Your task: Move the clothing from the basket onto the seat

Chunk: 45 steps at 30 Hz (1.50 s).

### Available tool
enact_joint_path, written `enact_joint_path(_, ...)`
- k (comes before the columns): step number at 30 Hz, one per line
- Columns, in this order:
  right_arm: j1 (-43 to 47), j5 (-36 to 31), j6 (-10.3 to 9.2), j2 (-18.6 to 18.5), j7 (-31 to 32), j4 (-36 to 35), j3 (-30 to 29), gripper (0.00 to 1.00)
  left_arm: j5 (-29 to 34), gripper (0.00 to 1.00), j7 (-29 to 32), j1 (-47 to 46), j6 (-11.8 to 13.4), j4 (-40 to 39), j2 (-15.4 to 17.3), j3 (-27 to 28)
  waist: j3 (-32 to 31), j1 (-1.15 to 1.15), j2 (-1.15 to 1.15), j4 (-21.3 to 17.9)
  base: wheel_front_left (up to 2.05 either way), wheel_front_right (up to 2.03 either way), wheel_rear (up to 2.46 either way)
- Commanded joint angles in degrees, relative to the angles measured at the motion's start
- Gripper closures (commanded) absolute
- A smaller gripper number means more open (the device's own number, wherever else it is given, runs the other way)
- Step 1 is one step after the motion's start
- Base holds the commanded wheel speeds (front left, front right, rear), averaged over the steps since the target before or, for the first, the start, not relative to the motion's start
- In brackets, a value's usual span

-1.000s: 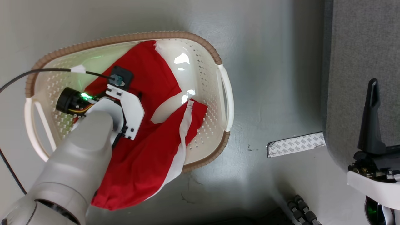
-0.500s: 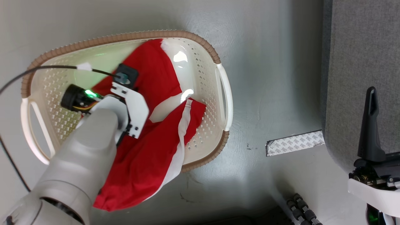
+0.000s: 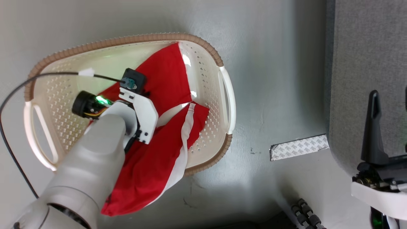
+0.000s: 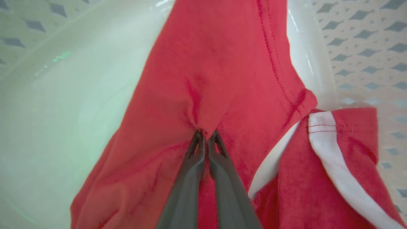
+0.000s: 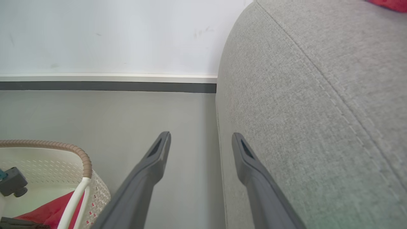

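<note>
Left gripper [image 4: 206,136]: I am pinching a fold of the red garment [image 4: 219,63], jaws nearly together, to lift it whole.
Garment position: it is lying in the basket [image 3: 203,47], draping over the near rim.
Right gripper [image 5: 201,140]: I am holding it wide apart and empty beside the grey sofa [image 5: 318,95], clear of the lift.

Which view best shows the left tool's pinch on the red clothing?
The left wrist view: the left tool is shut on a pucker of the clothing. The head view's forearm hides that pinch, but shows cloth spilling over the basket rim. The right wrist view catches a red sliver in the basket.
</note>
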Motion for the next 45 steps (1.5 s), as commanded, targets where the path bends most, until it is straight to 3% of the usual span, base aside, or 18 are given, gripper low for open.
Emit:
enact_joint_path(1, -0.64, 0.34, -0.26, -0.22, 0.1, 1.01, -0.42, 0.0, -0.65, 1.0, -0.71, 0.58, -0.31, -0.16, 0.01, 0.4, -0.37, 0.0, 0.0, -0.03, 0.0, 0.0, 0.0)
enact_joint_path(9, -0.83, -1.03, -0.23, -0.15, 0.07, 3.23, -1.42, 0.0, -7.21, 1.0, -6.95, 5.99, -2.64, -3.94, -3.06, 2.91, -8.51, 0.0, 0.0, 2.24, 0.0, 0.0, 0.0)
enact_joint_path(14, 0.83, -1.81, -0.22, -0.18, 0.07, 5.11, -2.47, 0.0, -16.06, 1.0, -7.75, 12.14, -2.73, -14.62, -4.19, 1.05, -15.41, 0.0, 0.0, 3.82, 0.0, 0.0, 0.0)
enact_joint_path(21, 3.78, -2.86, -0.22, -0.17, 0.07, 7.42, -3.52, 0.0, -27.23, 1.0, -8.99, 18.68, -2.76, -26.09, -1.08, -3.0, -25.33, 0.0, 0.0, 5.45, 0.0, 0.0, 0.0)
enact_joint_path(30, 8.2, -3.74, -0.22, -0.17, 0.07, 10.4, -4.42, 0.0, -37.33, 1.0, -12.4, 25.89, -2.77, -35.85, 2.9, -2.9, -36.75, 0.0, 0.0, 7.18, 0.0, 0.0, 0.0)
enact_joint_path(36, 10.77, -3.93, -0.22, -0.18, 0.08, 12.14, -4.16, 0.0, -38.53, 1.0, -13.25, 30.44, -2.77, -41.33, 4.57, -0.03, -43.77, 0.0, 0.0, 7.93, 0.0, 0.0, 0.0)
enact_joint_path(45, 14.86, -4.38, -0.22, -0.19, 0.07, 14.99, -2.87, 0.0, -32.25, 1.0, -13.27, 38.19, -1.62, -50.13, 4.98, 8.72, -52.91, 0.0, 0.0, 8.87, 0.0, 0.0, 0.0)
